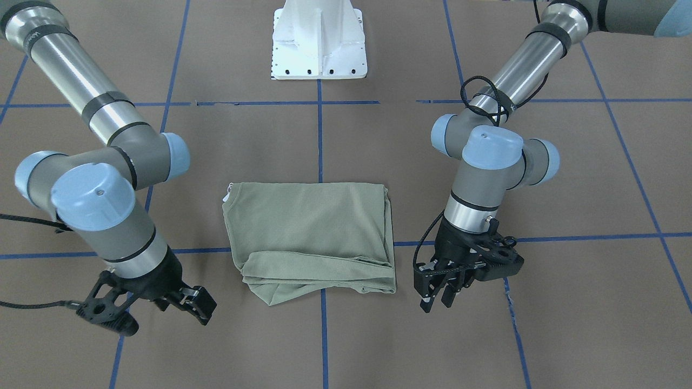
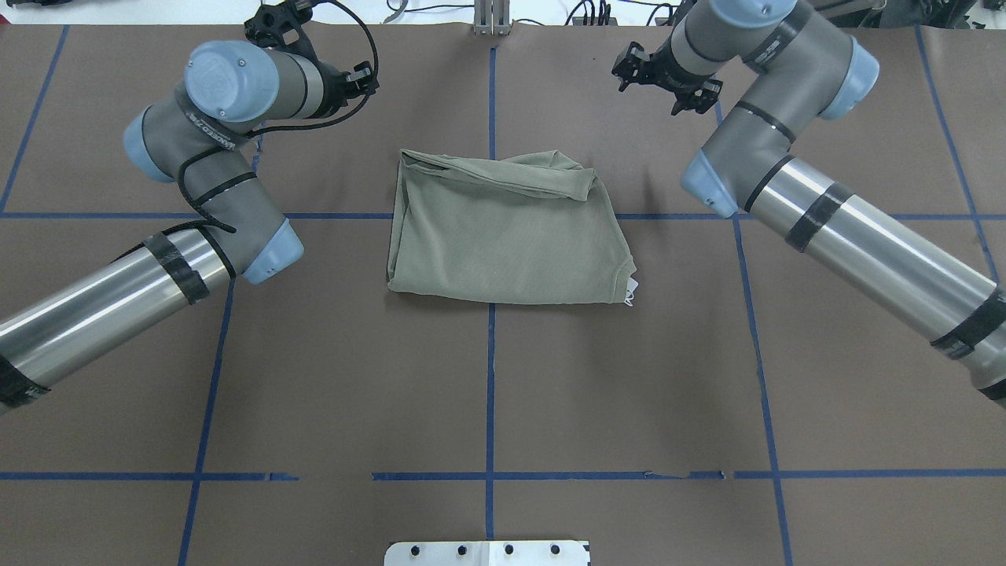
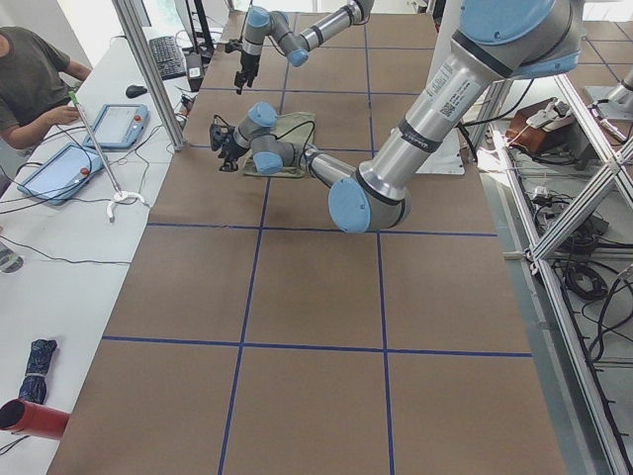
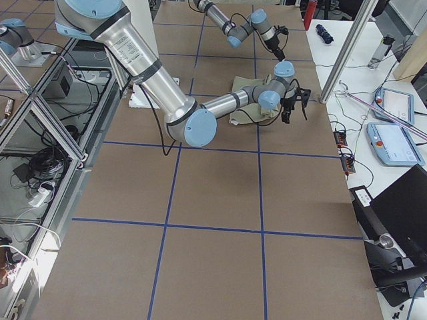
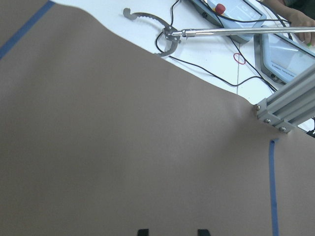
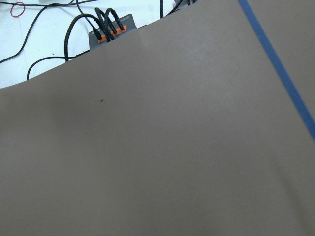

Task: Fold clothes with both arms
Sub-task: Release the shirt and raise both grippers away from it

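Bright even overhead light, soft faint shadows, mostly sharp focus

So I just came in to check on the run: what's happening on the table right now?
Two robot arms are set to a sage-green shirt, which lies folded into a compact rectangle in the middle of the table. Neither arm is touching it. The left gripper and the right gripper hang off to either side of it, both empty. The left one's jaws are apart; the right one's are wide open.
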{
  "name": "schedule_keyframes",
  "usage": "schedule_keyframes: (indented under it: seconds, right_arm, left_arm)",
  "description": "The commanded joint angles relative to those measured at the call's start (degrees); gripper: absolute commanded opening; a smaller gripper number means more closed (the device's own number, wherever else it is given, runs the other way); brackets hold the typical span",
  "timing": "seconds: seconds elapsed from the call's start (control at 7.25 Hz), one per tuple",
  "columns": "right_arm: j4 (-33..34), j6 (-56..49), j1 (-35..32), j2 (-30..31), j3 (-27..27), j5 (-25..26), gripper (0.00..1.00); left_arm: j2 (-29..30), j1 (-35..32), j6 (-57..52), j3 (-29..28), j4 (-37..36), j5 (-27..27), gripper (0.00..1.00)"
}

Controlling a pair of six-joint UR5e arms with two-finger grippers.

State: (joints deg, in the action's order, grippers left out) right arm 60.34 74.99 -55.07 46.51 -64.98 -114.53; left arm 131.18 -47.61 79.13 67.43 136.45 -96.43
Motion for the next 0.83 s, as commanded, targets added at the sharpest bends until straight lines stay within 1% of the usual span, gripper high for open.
schedule_keyframes:
  seconds: [0.0,0.14,0.28,0.41,0.55,0.69]
  right_arm:
    - [1.4,-4.2,-3.8,1.0,-0.4,-6.0,1.0]
    - [4.1,-3.7,-3.5,2.8,-4.9,-6.0,1.0]
    - [7.7,-2.1,-1.3,4.0,-9.8,-5.3,0.99]
    - [11.3,-0.6,2.6,4.7,-15.1,-2.7,0.79]
    - [13.7,4.7,9.6,3.3,-17.4,4.1,0.34]
    - [14.0,8.0,14.3,0.5,-16.9,8.7,0.23]
  left_arm:
    - [-6.8,-4.5,-7.6,6.8,-0.4,-12.0,0.55]
    - [-9.9,-5.5,-9.7,10.4,-0.7,-14.3,0.54]
    - [-12.8,-6.7,-9.8,13.8,-0.7,-18.0,0.54]
    - [-15.6,-7.7,-10.7,17.0,-0.7,-21.0,0.53]
    - [-19.5,-8.2,-14.3,21.0,-1.0,-23.3,0.53]
    - [-20.7,-9.7,-16.3,21.8,-1.3,-24.1,0.53]
